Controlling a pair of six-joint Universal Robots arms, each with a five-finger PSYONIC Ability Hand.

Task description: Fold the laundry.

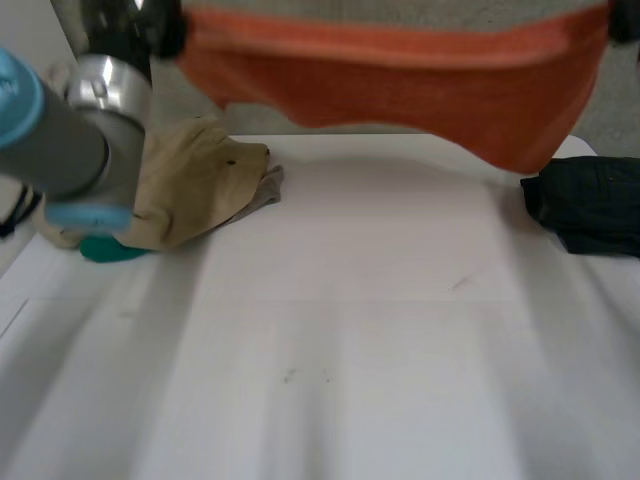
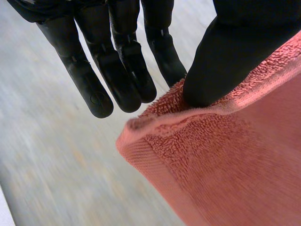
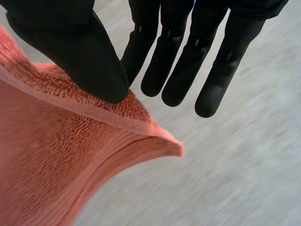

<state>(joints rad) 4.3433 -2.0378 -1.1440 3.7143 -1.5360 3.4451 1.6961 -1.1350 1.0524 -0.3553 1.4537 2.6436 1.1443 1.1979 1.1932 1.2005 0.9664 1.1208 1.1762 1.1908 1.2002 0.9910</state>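
Bench (image 1: 330, 380): the white top under the towel is bare. My guess is it's kept free as the fold area.

Towel (image 1: 400, 85): orange terry, up in the air and stretched wide between both hands. Its bottom edge hangs above the bench and sags lower toward the right-hand end. Looks like it's being spread to get it flat and square before laying it down, so the fold itself is not yet begun.

Tan cloth heap (image 1: 195, 185): on the bench below the towel's left end, partly behind the left arm (image 1: 70, 130). Probably waiting its turn.

Dark garment (image 1: 590, 205): on the bench below the towel's right end, folded up, clear of the middle.

Left hand (image 2: 117, 70): thumb clamps the towel's corner against the straight fingers. Only the hem is pinched, so the rest hangs free.

Right hand (image 3: 183, 61): same pinch on the opposite top corner, thumb pressed into the pile just behind the hem.

Teal item (image 1: 110, 250): peeks out from under the tan heap. Can't tell what it is.

Risk: both grips are shallow, so a corner could slip.
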